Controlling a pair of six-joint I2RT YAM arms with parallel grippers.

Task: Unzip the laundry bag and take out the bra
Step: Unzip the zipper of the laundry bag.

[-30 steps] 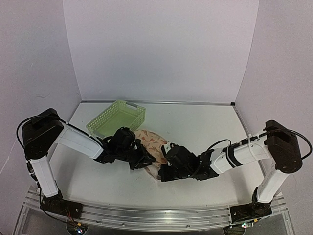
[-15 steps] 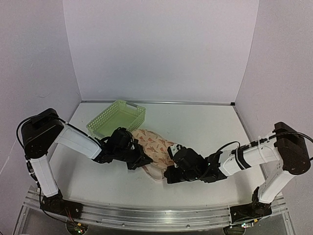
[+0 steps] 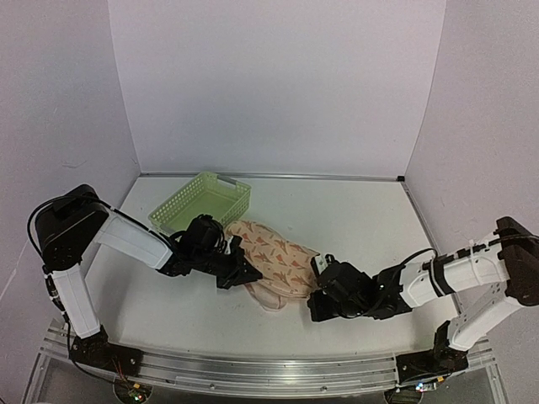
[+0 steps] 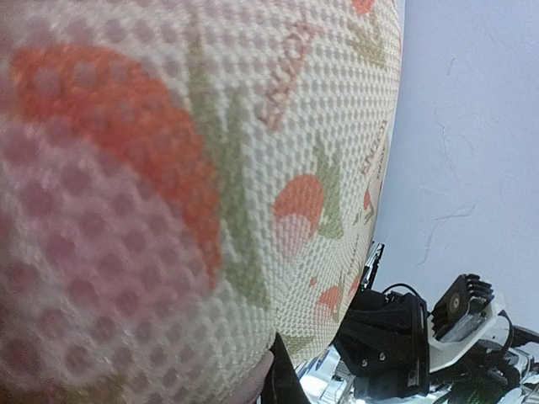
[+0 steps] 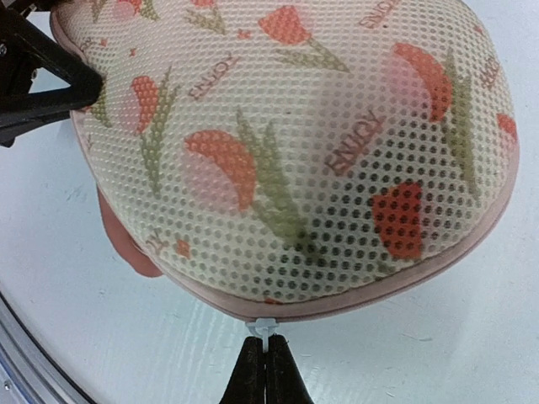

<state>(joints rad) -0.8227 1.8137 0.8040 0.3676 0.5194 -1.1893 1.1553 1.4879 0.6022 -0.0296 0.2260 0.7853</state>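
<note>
White tabletop is bearing the laundry bag, left gripper seemingly clamping its left end, right gripper pinching the zipper pull and needing to trace the seam.

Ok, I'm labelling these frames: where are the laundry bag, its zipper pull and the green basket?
laundry bag (image 5: 295, 143), right wrist view, printed mesh top.
zipper pull (image 5: 264, 326), right wrist view, white tab at seam.
green basket (image 3: 238, 202), top view, right side wall.
</note>
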